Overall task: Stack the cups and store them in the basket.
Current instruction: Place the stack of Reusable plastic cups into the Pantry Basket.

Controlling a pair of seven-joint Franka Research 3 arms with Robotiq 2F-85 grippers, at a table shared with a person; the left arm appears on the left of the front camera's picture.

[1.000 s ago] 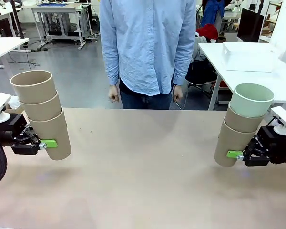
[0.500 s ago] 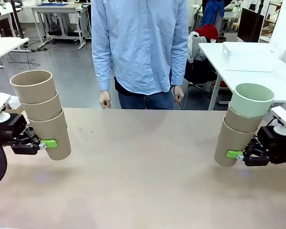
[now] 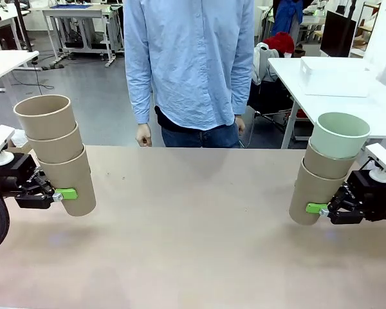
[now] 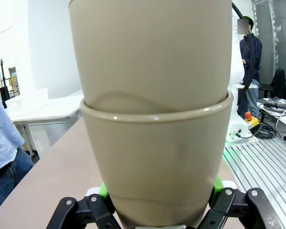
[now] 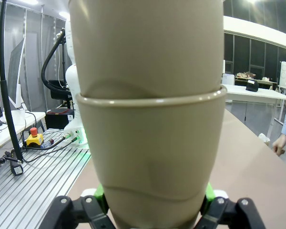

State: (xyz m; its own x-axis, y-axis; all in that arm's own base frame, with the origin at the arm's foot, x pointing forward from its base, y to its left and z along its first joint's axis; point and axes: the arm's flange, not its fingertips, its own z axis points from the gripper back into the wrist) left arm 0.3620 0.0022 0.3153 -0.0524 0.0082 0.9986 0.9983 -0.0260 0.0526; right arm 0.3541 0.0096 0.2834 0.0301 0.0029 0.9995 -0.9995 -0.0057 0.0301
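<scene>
At the left, my left gripper point(image 3: 73, 194) is shut on the bottom cup of a tilted stack of three tan cups point(image 3: 58, 151) held above the table. In the left wrist view that stack point(image 4: 157, 143) stands between the green pads of the left gripper point(image 4: 157, 212). At the right, my right gripper point(image 3: 312, 208) is shut on the lowest cup of a second stack point(image 3: 321, 180), two tan cups topped by a mint green cup point(image 3: 339, 135). The right wrist view shows this stack point(image 5: 150, 143) clamped in the right gripper point(image 5: 152, 212). The white basket point(image 3: 338, 78) sits on a white side table at the far right.
A person in a light blue shirt point(image 3: 190, 64) stands at the far edge of the tan table point(image 3: 193, 232), hands hanging down. The white side table point(image 3: 373, 106) lies beyond the right arm.
The person has shifted a little to the left and one hand has swung. Both arms and their cup stacks have stayed still.
</scene>
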